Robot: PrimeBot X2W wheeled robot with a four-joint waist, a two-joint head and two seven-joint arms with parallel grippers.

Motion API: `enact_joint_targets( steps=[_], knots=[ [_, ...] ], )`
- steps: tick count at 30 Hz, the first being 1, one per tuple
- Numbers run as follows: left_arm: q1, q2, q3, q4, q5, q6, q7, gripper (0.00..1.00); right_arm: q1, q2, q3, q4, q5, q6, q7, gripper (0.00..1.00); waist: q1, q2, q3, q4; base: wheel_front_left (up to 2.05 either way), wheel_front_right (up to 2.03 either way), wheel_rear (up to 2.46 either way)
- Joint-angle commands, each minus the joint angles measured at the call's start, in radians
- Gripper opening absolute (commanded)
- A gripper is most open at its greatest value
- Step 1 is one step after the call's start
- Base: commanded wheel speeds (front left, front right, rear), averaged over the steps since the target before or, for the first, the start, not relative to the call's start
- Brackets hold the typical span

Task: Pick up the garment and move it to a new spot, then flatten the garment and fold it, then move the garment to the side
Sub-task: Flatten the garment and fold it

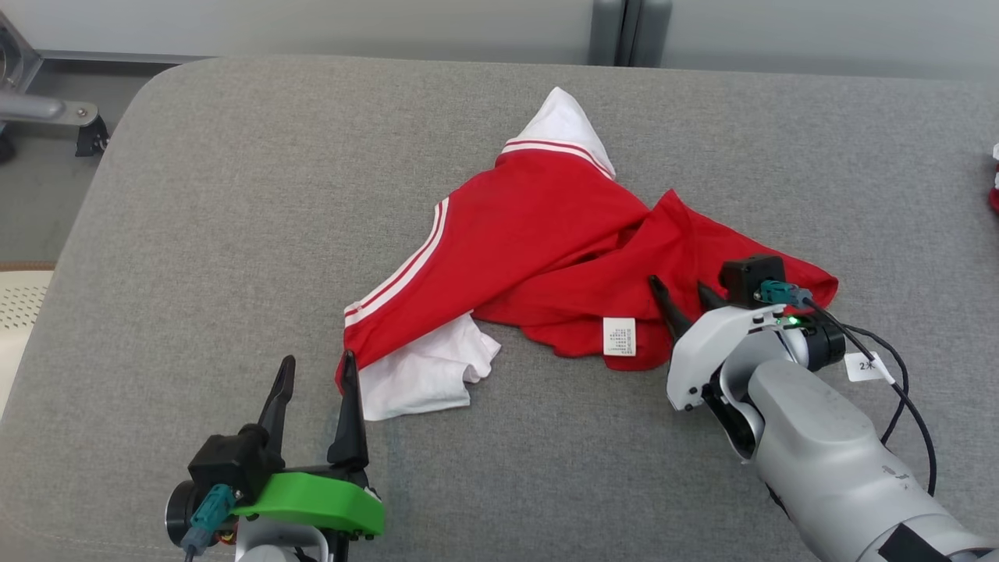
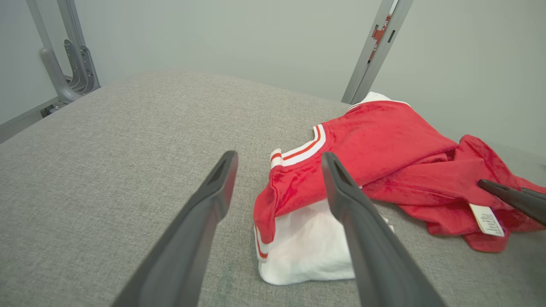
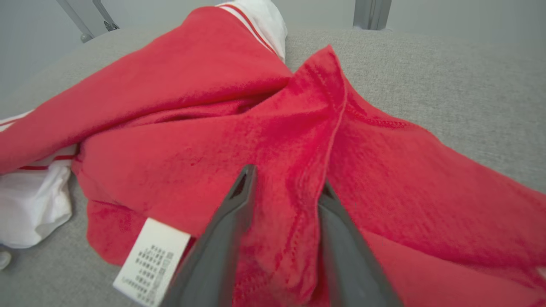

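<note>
1. The red garment (image 1: 546, 234), trimmed in white, lies crumpled near the middle of the grey tabletop (image 1: 234, 195), not yet flattened.
2. Its long axis runs left to right. A white-tipped peak points toward the far edge, and a white part lies at the near-left end.
3. Our right gripper (image 1: 678, 283) straddles a raised red fold at the right end, beside the white care label (image 1: 619, 336), likely to lift the garment. Its jaws are partly closed, and we cannot tell if they pinch.
4. Our left gripper (image 1: 318, 359) hovers wide open and empty just beside the near-left end, probably ready to take it.
</note>
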Motion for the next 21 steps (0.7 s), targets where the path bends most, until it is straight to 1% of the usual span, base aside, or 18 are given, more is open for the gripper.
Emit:
enact_joint_targets(
  steps=[1,5,9,11,15,19,21],
  knots=[
    [-0.011,0.002,0.008,0.002,0.009,0.0,-0.003,1.0,0.017,-0.006,-0.002,-0.027,0.005,-0.002,-0.001,0.0,0.0,0.0,-0.003,-0.004,0.0,0.0,0.0],
    [0.001,0.002,0.015,-0.005,0.012,0.006,-0.003,1.0,0.055,-0.036,-0.024,-0.095,0.009,-0.002,-0.004,0.0,0.0,0.0,-0.01,-0.02,0.0,0.0,0.0],
    [0.013,0.002,0.026,-0.012,0.017,0.007,-0.003,1.0,0.102,-0.109,-0.075,-0.181,0.0,-0.002,-0.004,0.0,0.0,0.0,-0.012,-0.051,0.0,0.0,0.0],
    [0.014,0.002,0.03,-0.015,0.02,0.004,-0.003,1.0,0.128,-0.158,-0.122,-0.231,-0.017,-0.002,-0.004,0.0,0.0,0.0,-0.011,-0.072,0.0,0.0,0.0],
    [0.013,0.002,0.034,-0.018,0.027,-0.001,-0.003,1.0,0.178,-0.227,-0.223,-0.33,-0.052,-0.002,0.017,0.0,0.0,0.0,-0.008,-0.11,0.0,0.0,0.0],
    [0.005,0.002,0.032,-0.02,0.031,-0.004,-0.003,1.0,0.244,-0.272,-0.348,-0.452,-0.101,-0.002,0.071,0.0,0.0,0.0,0.0,-0.141,0.0,0.0,0.0],
    [-0.001,0.002,0.028,-0.02,0.034,-0.006,-0.003,1.0,0.283,-0.279,-0.418,-0.513,-0.132,-0.002,0.099,0.0,0.0,0.0,0.005,-0.151,0.0,0.0,0.0]
  ],
)
